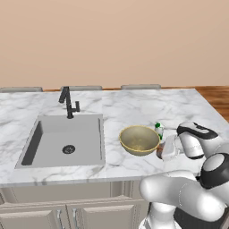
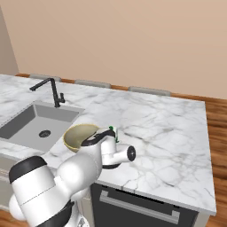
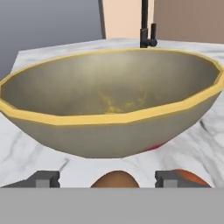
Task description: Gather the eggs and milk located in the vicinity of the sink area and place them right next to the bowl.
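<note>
Hand view: we look along the two-finger gripper at the wide round tan-yellow bowl, which stands very close in front of it on the white marble counter. The two dark fingertips stand well apart, so the tool is released and grasps nothing. Between them lies the small brown oval egg on the counter, just before the bowl and free of both tips. Beside the right tip we see a part of the orange-red egg, and a small red patch shows under the edge of the bowl. Behind the bowl rises the black angular faucet.

In the left base view the bowl sits on the counter to the right of the grey rectangular sink with a round drain. The small pale milk bottle with a green cap stands upright just beside the rim of the bowl, on the side away from the sink. The white arm bends low here, and its hand partly hides the eggs.

In the right base view the bowl and the bottle are partly covered by the arm, and the faucet stands behind the sink.
</note>
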Controlling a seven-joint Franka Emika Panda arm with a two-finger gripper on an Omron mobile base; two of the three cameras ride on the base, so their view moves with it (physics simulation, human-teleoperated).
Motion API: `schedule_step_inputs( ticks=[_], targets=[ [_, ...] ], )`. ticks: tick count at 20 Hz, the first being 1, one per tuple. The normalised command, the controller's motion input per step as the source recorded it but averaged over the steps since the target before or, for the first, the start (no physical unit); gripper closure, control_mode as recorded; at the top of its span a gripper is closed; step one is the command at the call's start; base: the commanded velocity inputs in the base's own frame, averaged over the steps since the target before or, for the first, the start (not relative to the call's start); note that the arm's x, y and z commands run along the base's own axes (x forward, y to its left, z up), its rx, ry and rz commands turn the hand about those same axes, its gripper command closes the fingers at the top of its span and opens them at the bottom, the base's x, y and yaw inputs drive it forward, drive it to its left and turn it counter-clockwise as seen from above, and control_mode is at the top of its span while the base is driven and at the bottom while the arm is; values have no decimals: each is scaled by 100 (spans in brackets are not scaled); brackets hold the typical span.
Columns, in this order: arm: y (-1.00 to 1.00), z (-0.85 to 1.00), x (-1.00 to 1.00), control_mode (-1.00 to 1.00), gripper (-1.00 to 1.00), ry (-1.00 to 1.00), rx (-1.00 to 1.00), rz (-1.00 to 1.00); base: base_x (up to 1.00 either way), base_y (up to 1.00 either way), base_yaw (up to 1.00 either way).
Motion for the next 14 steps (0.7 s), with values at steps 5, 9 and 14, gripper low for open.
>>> schedule_step_inputs(
  ticks=[5,9,14],
  targets=[
    [0,0,0,-100,-100,0,1,0,0,0,0],
    [0,0,-3,-100,-100,0,0,0,0,0,0],
    [-9,2,-29,-100,-100,5,0,0,0,0,0]
  ],
)
